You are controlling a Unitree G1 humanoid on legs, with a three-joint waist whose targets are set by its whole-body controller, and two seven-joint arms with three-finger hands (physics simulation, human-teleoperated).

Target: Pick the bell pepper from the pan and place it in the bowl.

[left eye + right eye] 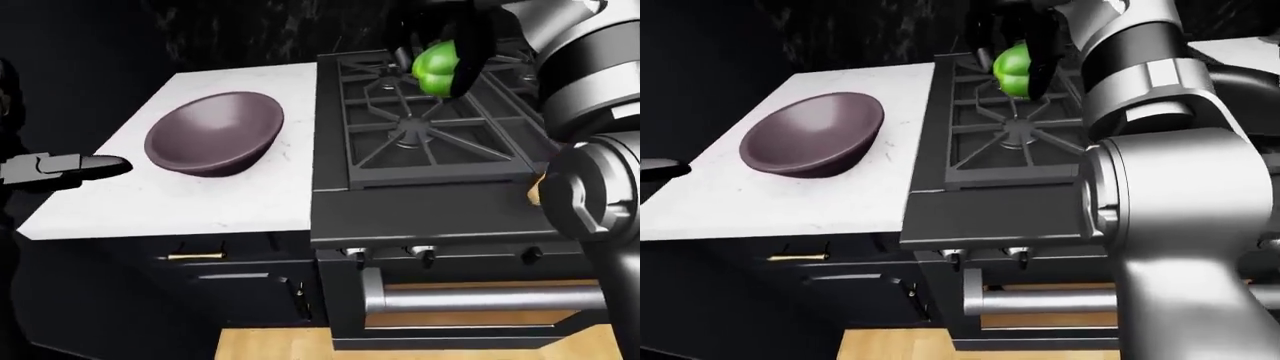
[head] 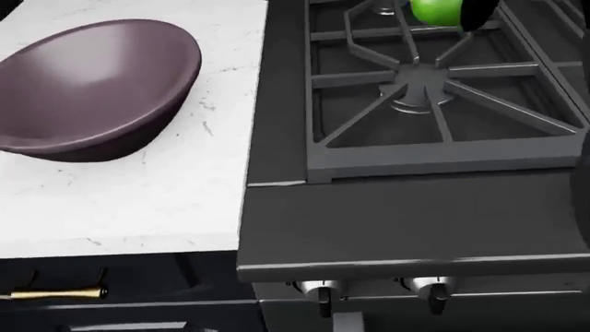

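A green bell pepper (image 1: 434,66) is held above the stove grates, near the top of the left-eye view. My right hand (image 1: 452,52) has its black fingers closed round the pepper; it also shows in the right-eye view (image 1: 1018,56). A dark purple bowl (image 1: 213,132) sits on the white counter (image 1: 240,202), left of the stove. My left hand (image 1: 75,168) hovers at the counter's left edge, fingers extended and empty. The pan is partly in view at the right edge of the right-eye view.
The black gas stove (image 1: 440,142) with cast grates fills the right, with knobs (image 1: 422,253) and an oven handle (image 1: 480,298) below. A dark cabinet with a brass pull (image 1: 195,256) sits under the counter. My right arm (image 1: 1180,225) blocks the right side.
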